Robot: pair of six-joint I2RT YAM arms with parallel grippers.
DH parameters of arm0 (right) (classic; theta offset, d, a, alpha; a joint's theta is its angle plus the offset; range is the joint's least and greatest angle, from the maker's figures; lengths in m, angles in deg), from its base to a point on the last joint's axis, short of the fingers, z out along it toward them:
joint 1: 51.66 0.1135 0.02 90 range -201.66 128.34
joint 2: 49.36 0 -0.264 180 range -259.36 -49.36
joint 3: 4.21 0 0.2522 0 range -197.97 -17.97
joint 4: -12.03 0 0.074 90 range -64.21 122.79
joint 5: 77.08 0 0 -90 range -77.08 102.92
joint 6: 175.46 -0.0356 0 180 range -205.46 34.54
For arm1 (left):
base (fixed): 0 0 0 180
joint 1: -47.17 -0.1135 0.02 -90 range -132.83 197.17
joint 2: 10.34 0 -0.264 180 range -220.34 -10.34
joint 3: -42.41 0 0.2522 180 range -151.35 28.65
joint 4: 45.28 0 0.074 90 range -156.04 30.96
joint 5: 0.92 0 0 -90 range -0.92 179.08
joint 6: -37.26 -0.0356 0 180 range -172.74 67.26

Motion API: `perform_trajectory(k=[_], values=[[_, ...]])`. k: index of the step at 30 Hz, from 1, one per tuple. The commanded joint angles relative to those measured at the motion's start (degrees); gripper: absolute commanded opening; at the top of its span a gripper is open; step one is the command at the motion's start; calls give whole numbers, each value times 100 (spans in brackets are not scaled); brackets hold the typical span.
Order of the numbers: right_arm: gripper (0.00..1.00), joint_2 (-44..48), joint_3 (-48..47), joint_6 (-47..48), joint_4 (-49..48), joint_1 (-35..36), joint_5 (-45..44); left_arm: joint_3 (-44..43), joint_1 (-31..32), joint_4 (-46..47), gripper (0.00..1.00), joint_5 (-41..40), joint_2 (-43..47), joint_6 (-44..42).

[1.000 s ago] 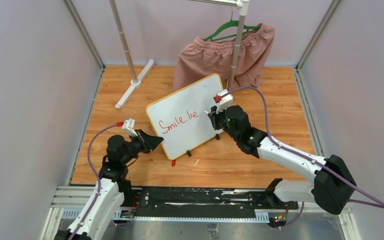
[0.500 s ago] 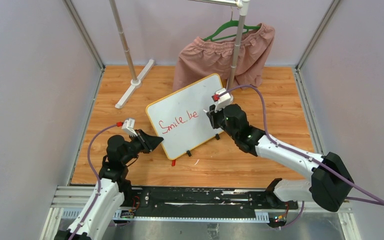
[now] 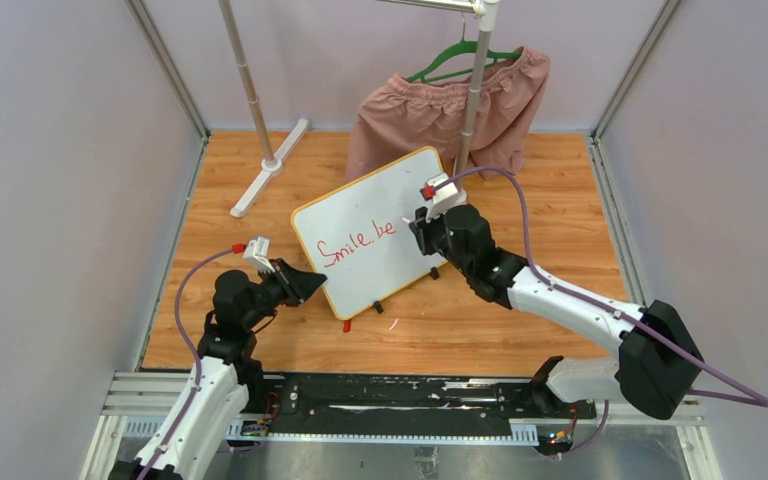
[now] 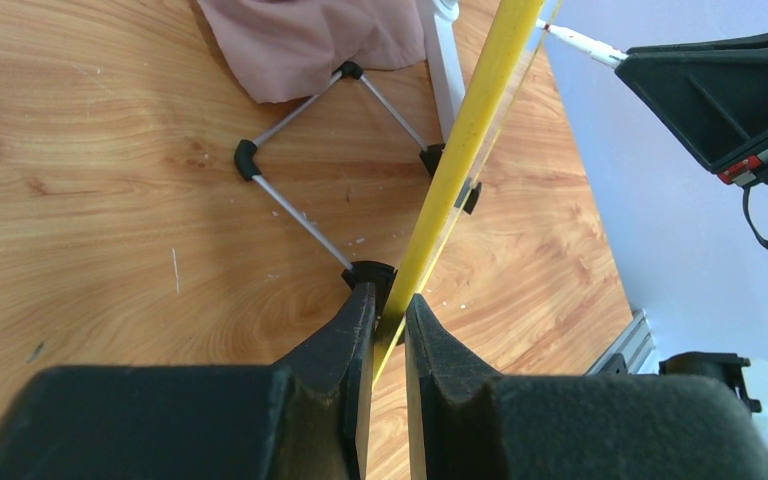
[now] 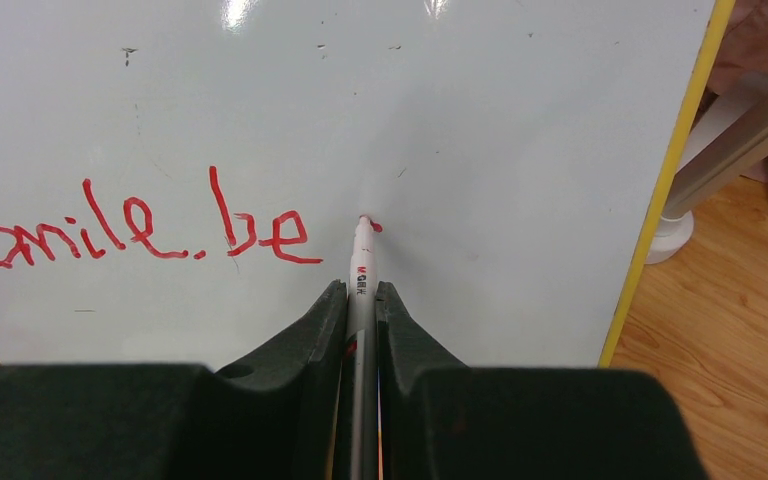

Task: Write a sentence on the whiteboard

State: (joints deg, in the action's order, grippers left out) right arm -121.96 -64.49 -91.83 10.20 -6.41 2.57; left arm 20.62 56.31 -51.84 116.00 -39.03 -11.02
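Observation:
The whiteboard [image 3: 400,185], yellow-rimmed, stands tilted on the wooden floor. My left gripper [image 3: 312,285] is shut on its lower left rim; in the left wrist view the yellow rim [image 4: 470,130] runs between the left gripper's [image 4: 388,300] pads. My right gripper [image 3: 418,222] is shut on a white marker [image 5: 362,270]. The marker's red tip touches the whiteboard [image 5: 480,120] just right of the written words, where a small red dot shows. The sentence [image 5: 140,230] reads "Smile, be" in red, and in the top view the sentence [image 3: 358,243] slants upward across the board.
A clothes rack pole [image 3: 472,95] with pink shorts [image 3: 440,115] on a green hanger stands right behind the board. The rack's white foot [image 3: 270,165] lies at the back left. A small red cap [image 3: 347,325] lies on the floor in front. The board's wire stand [image 4: 300,210] props it behind.
My right gripper has shifted slightly left and towards the board with the marker. The left arm and the board have not moved.

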Motion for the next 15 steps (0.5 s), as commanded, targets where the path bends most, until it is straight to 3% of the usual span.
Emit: perform_trajectory(k=[1,15], values=[[0,-35,-188,23,-158,-58,191,-86,8,-178,0,-100,21,-53],[0,-47,-50,-26,-63,10,298,-72,8,-168,0,-99,39,-58]])
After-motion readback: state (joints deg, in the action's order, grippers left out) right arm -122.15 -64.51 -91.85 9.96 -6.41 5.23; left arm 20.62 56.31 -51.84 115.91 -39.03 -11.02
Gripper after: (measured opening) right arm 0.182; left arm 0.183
